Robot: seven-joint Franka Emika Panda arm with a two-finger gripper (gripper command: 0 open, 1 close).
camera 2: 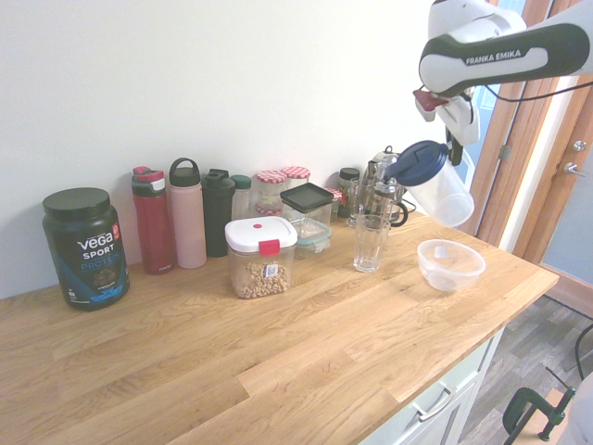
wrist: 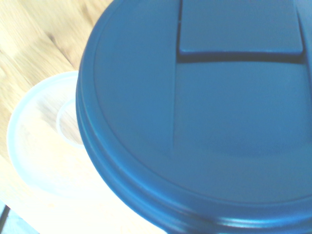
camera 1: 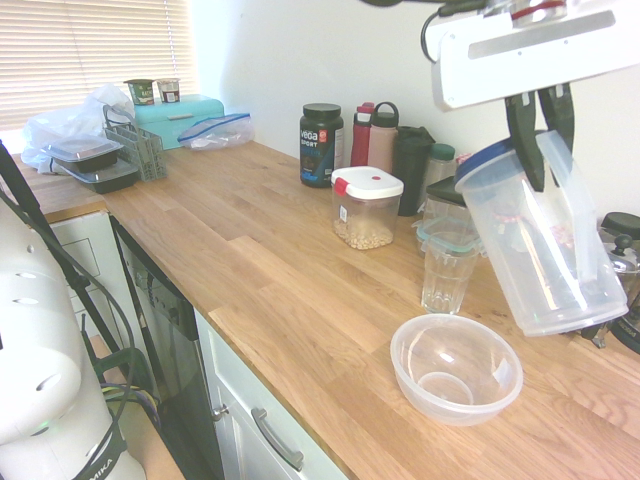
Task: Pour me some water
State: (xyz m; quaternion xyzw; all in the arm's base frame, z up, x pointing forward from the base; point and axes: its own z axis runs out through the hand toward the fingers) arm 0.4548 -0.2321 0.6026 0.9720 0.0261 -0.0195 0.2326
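A clear plastic pitcher (camera 1: 548, 250) with a blue lid (camera 1: 487, 160) hangs tilted in the air at the counter's right end, and my gripper (camera 1: 543, 150) is shut on its upper part. The lid end leans toward an empty drinking glass (camera 1: 447, 272) that stands upright on the wooden counter, below and slightly left of it. No water is seen leaving the pitcher. From the other side, the pitcher (camera 2: 443, 188) is right of and above the glass (camera 2: 370, 243). The wrist view is filled by the blue lid (wrist: 204, 117).
A clear plastic bowl (camera 1: 455, 368) sits near the counter's front edge, under the pitcher, and its rim also shows as a pale bowl (wrist: 39, 146). Left of the glass stands a lidded container of chickpeas (camera 1: 366, 208), and behind them are bottles (camera 1: 383, 135), jars and a French press (camera 1: 622, 275).
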